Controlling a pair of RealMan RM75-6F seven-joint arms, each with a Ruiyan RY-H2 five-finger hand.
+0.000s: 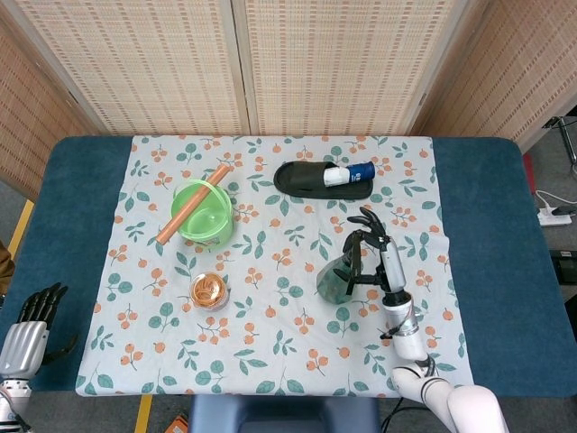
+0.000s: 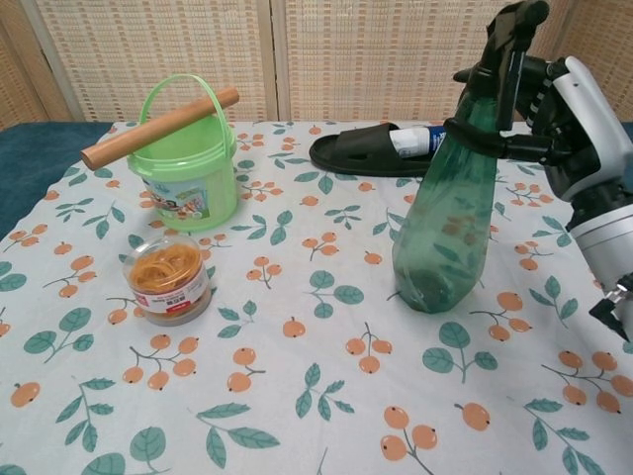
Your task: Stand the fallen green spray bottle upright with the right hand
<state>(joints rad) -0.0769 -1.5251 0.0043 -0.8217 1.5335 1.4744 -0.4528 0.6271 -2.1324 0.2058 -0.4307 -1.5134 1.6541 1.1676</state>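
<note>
Woven screens back the bench (image 1: 487,234), where our right hand (image 2: 569,114) has its fingers (image 2: 514,148) wrapped around the neck of the green spray bottle (image 2: 445,228). It stands base-down just right of the bench's middle. Its long axis leans top-first toward that hand, so we judge it wants tipping away; our left hand (image 1: 25,336) idles empty and spread at the near-left corner.

woven reed panels (image 1: 325,63) back a blue table (image 1: 491,262) under a leaf-and-fruit patterned cloth (image 1: 270,316)

Right hand (image 2: 559,104): black fingers, silver-white back, white forearm casing. Left hand (image 1: 27,327): black fingers, silver back.
</note>
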